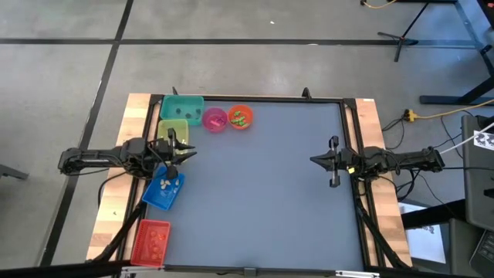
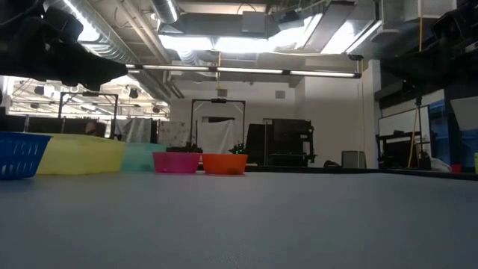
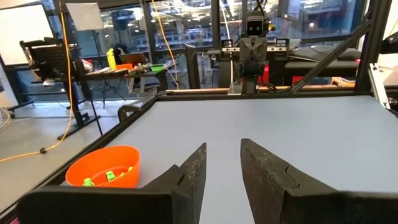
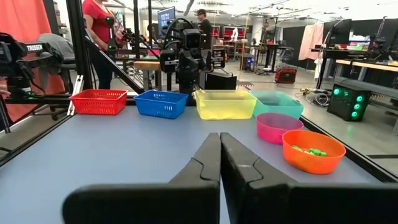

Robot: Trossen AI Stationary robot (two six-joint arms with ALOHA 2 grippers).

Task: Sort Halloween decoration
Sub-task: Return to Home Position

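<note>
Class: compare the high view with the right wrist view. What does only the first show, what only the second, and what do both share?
Only the high view: trinkets inside the blue bin and red bin, and the whole table. Only the right wrist view: a person in red behind the table. Both: those bins, the left gripper by the bins, the right gripper, shut, the yellow bin, teal bin, pink bowl, and orange bowl holding green trinkets.
</note>
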